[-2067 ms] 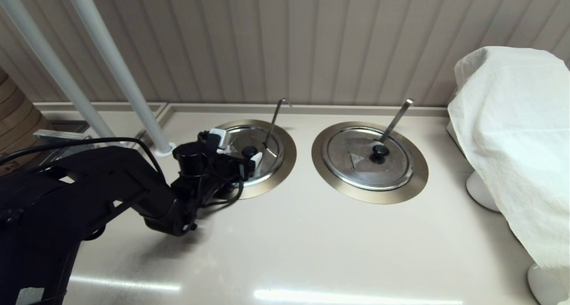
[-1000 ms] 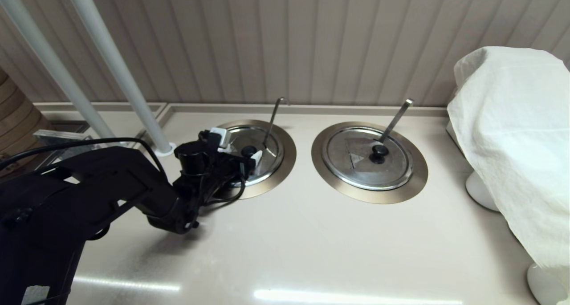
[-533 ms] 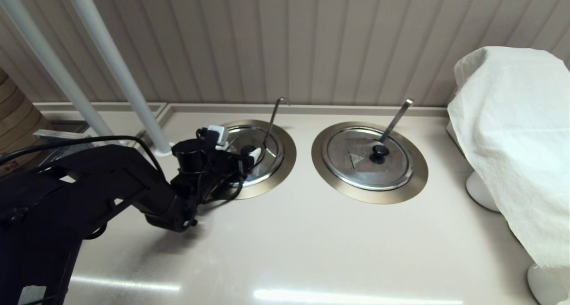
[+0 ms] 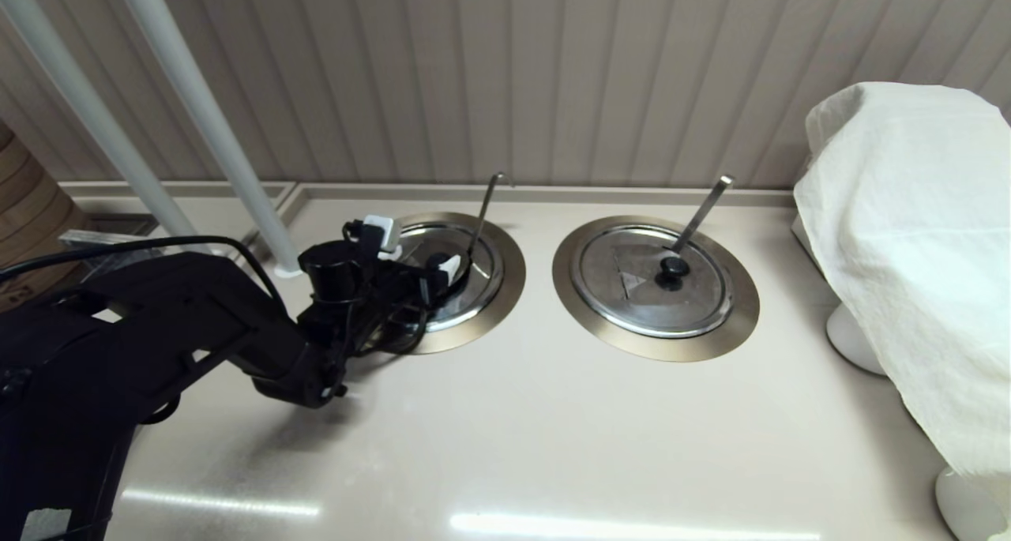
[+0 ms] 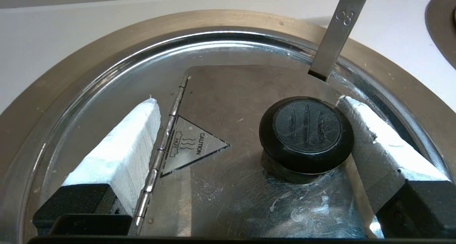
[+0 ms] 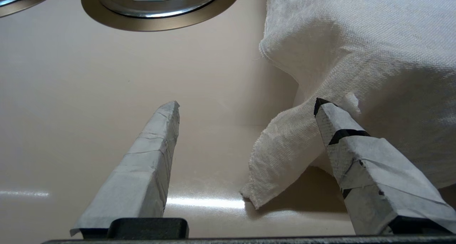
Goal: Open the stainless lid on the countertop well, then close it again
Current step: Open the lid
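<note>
My left end effector point(image 5: 245, 105) is sitting over the stainless lid point(image 5: 228, 180), fingers apart, one touching its black knob point(image 5: 306, 131). My right end effector point(image 6: 245, 108) is idling open beside the white cloth point(image 6: 356, 48).

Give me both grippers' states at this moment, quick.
Left gripper: open over the stainless lid, one finger against the black knob, holding nothing.
Right gripper: open, empty, beside the white cloth.

A commercial kitchen serving counter point(image 4: 553, 430) with two lidded, built-in soup wells point(image 4: 655, 288).
</note>
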You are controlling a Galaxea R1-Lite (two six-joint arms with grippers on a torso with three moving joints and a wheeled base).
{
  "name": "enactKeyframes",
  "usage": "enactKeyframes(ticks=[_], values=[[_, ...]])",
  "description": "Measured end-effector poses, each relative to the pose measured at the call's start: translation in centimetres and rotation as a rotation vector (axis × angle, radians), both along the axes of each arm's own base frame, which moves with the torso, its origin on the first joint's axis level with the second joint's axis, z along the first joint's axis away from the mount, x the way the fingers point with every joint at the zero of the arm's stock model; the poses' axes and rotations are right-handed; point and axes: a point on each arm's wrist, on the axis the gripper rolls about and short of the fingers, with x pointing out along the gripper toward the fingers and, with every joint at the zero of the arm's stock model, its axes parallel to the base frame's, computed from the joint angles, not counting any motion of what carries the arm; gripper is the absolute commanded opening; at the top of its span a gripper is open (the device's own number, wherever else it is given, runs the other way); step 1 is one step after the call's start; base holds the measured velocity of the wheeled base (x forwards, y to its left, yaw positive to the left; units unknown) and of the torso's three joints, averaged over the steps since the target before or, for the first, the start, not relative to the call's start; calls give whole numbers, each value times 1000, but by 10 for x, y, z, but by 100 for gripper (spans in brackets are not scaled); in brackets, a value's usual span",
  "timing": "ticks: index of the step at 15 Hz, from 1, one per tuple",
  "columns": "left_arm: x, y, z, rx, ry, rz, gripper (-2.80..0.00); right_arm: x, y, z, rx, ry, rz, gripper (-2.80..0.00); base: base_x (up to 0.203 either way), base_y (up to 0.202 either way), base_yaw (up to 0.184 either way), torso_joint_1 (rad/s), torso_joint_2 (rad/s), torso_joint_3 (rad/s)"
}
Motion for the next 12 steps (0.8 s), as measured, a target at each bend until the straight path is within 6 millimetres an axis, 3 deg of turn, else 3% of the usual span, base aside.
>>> enactKeyframes(ticks=[12], values=[[2, 17, 27, -50, -55, 27, 0, 0, 0, 0, 0, 0, 0, 0, 0, 0, 0, 0, 0, 0]])
